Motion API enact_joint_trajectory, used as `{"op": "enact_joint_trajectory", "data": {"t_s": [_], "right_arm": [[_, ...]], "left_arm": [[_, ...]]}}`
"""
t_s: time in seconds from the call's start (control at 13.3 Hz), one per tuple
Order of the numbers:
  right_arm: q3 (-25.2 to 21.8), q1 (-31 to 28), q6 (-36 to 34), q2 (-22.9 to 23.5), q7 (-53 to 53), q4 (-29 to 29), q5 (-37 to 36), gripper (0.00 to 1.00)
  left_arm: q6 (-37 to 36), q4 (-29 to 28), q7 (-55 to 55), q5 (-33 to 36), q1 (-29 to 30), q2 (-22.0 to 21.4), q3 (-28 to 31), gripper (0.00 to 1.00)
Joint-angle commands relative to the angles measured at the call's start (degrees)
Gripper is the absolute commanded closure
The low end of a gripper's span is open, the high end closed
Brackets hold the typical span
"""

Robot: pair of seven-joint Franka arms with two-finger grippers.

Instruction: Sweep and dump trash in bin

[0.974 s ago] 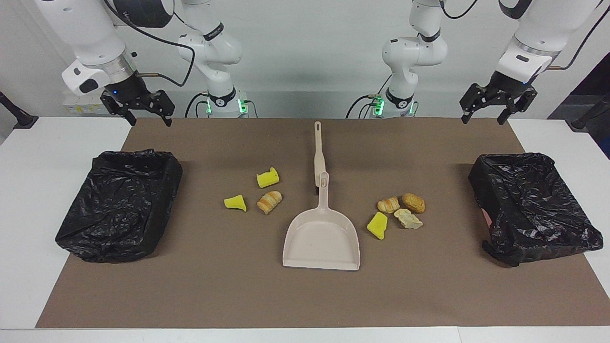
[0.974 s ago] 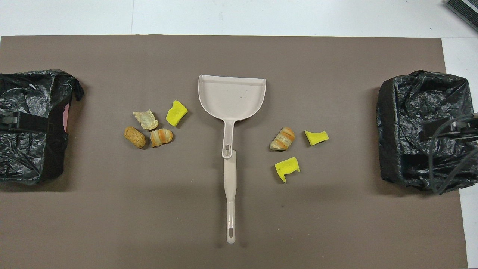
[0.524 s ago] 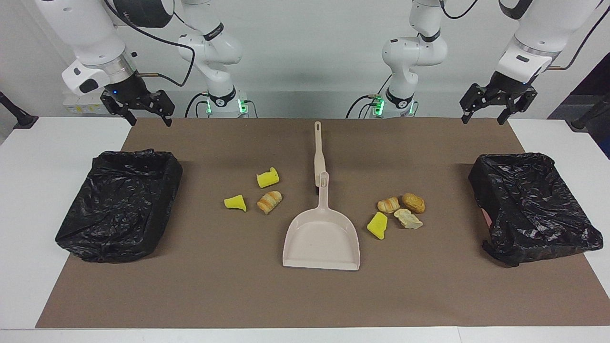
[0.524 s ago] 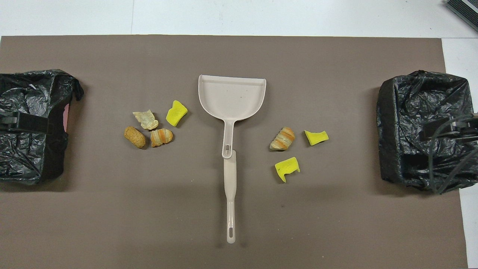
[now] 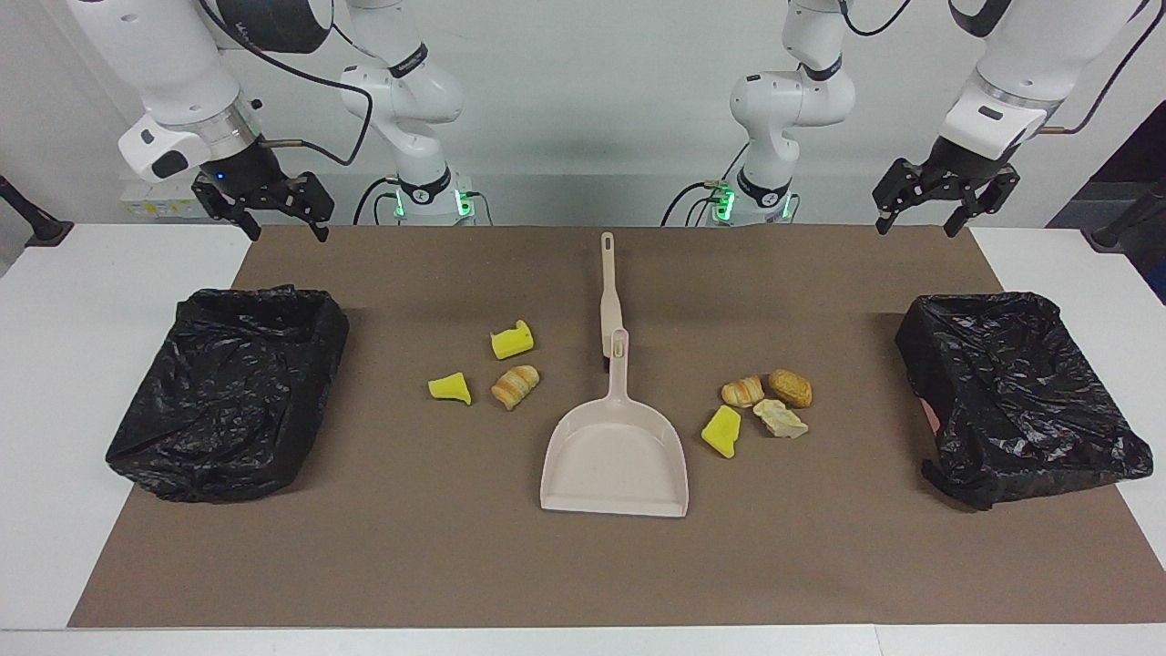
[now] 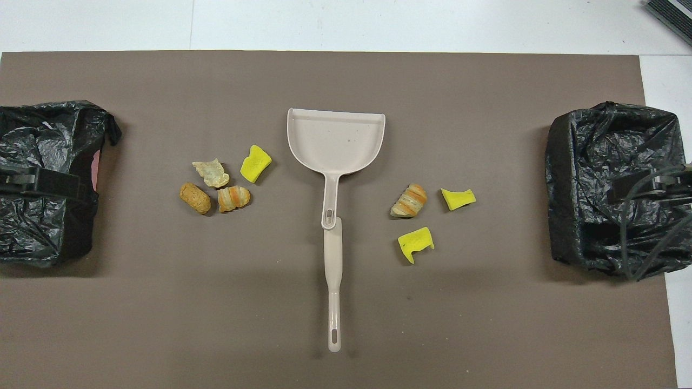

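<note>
Overall, no brand or writing could be read in either view.

Facing view: the left tool [image 5: 929,202] hung open and empty above the mat's [image 5: 583,565] robot-side edge, at the left arm's end; the right tool [image 5: 266,208] hung open and empty over the same edge at the right arm's end. The dustpan [image 5: 616,453] lay mid-mat, its long axis running toward and away from the robots, mouth pointing away from them. The brush [image 5: 608,290] lay in line with it, nearer the robots, touching the pan's handle tip. Four bits of trash [image 5: 758,403] clustered beside the pan toward the left arm's end, three more [image 5: 496,364] toward the right arm's. A bin [image 5: 1016,392] lined in black sat at each end of the mat.

Overhead view: the pan [image 6: 336,141] pointed up, the brush [image 6: 333,281] below it. Bare mat lay between each trash group [image 6: 224,181] and its bin [image 6: 48,178], and between the pan's mouth and the mat's edge farthest from the robots. White table [image 6: 378,24] bordered that edge.
</note>
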Motion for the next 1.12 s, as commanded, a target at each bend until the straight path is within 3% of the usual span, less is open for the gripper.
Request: {"op": "enact_joint_trajectory", "data": {"t_s": [0.0, 0.15, 0.45, 0.67, 0.82, 1.05], "right_arm": [[0.2, -0.1, 1.0, -1.0, 0.5, -1.4, -0.3, 0.0], [0.2, -0.1, 0.8, -1.1, 0.8, -1.6, -0.3, 0.0], [0.1, -0.1, -0.8, -1.5, 0.5, -1.9, -0.4, 0.0], [0.3, 0.0, 0.1, -1.1, 0.4, -1.6, -0.3, 0.0], [0.5, 0.7, 0.2, -1.0, 0.4, -1.6, -0.3, 0.0], [0.5, 5.0, 1.3, 0.8, 0.9, -0.3, -0.6, 0.0]], "left_arm": [[-0.2, -2.6, -1.2, -0.6, -4.0, -2.2, -0.7, 0.0], [1.1, -5.5, -7.7, -0.6, -8.8, -2.2, -0.8, 0.0], [14.3, -13.6, -14.9, -0.6, -18.3, -2.2, -0.9, 0.0], [15.7, -17.5, -21.1, -0.6, -27.1, -1.1, -0.8, 0.0], [20.6, -22.6, -24.5, -0.6, -31.0, -1.1, -0.9, 0.0], [29.4, -28.5, -29.4, -0.6, -38.5, 3.4, -0.9, 0.0]]}}
